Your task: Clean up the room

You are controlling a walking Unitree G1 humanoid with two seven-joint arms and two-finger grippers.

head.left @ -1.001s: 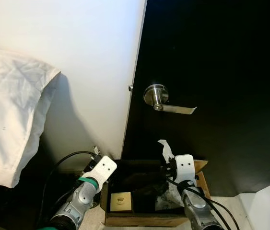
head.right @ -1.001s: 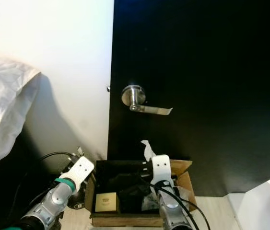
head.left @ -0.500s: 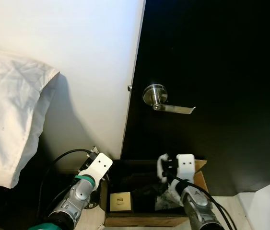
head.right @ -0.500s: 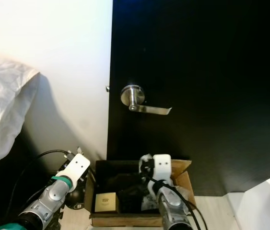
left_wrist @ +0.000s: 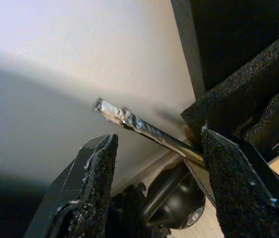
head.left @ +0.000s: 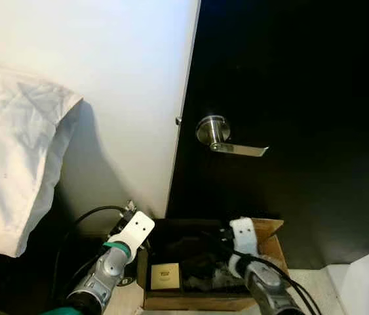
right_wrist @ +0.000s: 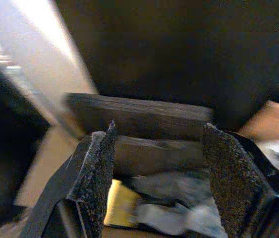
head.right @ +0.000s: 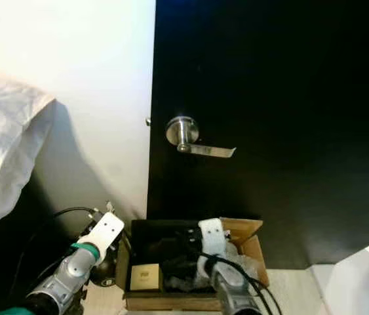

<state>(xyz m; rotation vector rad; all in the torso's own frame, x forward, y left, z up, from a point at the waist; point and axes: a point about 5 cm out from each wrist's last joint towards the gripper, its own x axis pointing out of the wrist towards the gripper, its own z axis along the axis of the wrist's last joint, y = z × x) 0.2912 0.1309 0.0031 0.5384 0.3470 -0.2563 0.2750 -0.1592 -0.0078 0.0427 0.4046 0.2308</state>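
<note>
A brown cardboard box (head.left: 271, 231) stands on the floor at the foot of a black door. Inside it lie dark items, a small tan box (head.left: 165, 275) and crumpled pale wrapping (right_wrist: 179, 198). My right gripper (right_wrist: 156, 134) hangs over the right half of the cardboard box (head.right: 248, 230), open, with nothing between its fingers (right_wrist: 97, 168). My left gripper (left_wrist: 156, 141) is just left of the box, near the white wall, and is open too. A thin silvery strip (left_wrist: 129, 121) sticks up from the box's edge between its fingers (left_wrist: 92, 183), untouched.
The black door (head.left: 302, 85) with a silver lever handle (head.left: 227, 139) rises behind the box. A white cloth (head.left: 14, 151) hangs at the left. A round black object (left_wrist: 174, 201) lies beside the box. A white object (head.left: 368, 279) sits at the lower right.
The white paper scrap that stuck up from my right gripper is gone from it. That gripper has dropped lower and swung left over the box. My left arm has hardly moved.
</note>
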